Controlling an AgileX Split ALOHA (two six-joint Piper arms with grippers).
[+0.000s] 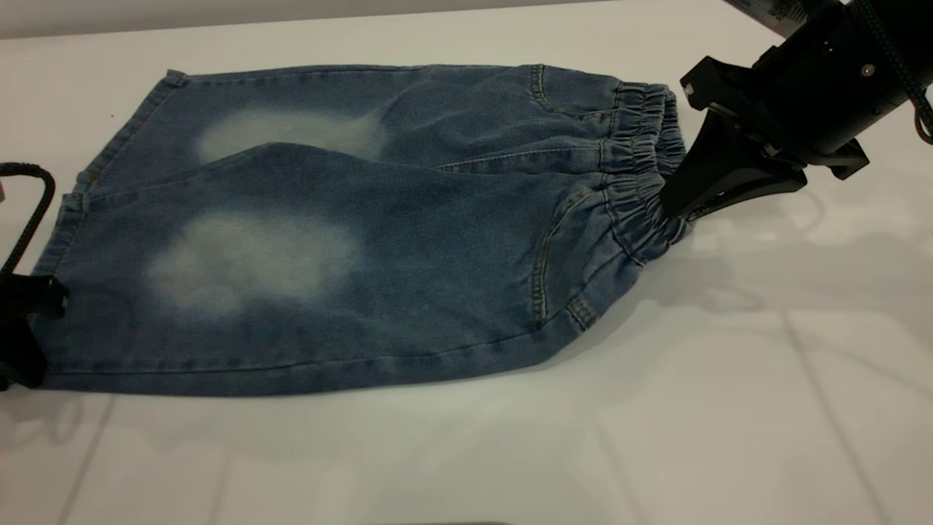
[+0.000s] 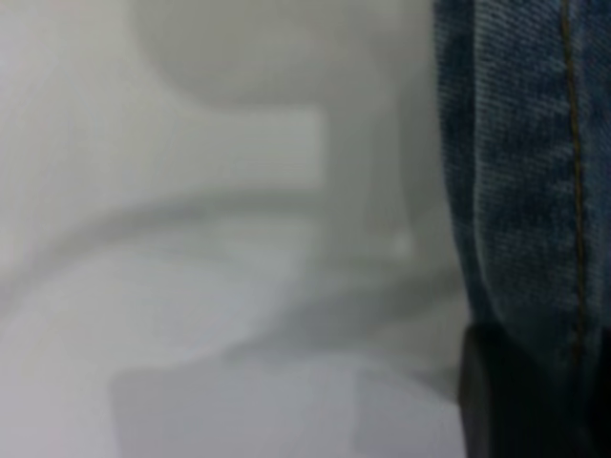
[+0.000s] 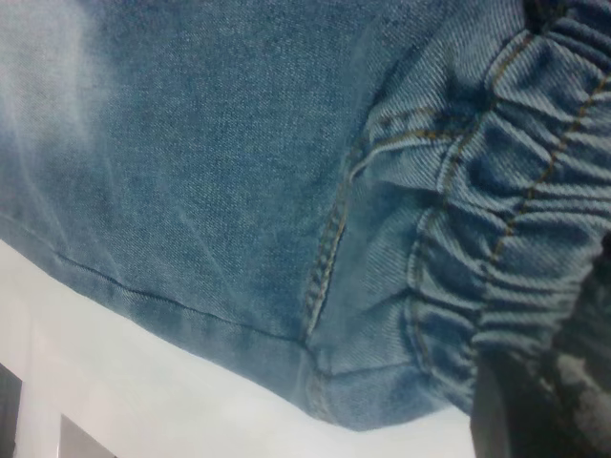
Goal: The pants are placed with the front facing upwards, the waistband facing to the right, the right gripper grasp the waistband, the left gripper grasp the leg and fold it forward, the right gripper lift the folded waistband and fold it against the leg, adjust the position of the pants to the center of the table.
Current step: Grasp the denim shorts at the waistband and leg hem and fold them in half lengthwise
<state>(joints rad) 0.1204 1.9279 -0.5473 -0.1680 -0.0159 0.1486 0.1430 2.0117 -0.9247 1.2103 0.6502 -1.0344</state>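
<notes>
Pants [image 1: 364,240] laid out unfolded on the white table [image 1: 729,408], legs side by side, waistband [image 1: 645,175] toward the right: the forward fold, the fold of waistband onto leg and the centring remain. The right gripper [image 1: 674,208] is clamped on the waistband's end; the left gripper [image 1: 25,332] sits at the leg hem at the exterior view's left edge, apparently pinching denim, though the wrist view is too poor to confirm. Count: one pair of pants, two pale faded patches, two grippers.

Blue denim pants [image 1: 350,240] flat, waistband [image 1: 641,175] rightward
</notes>
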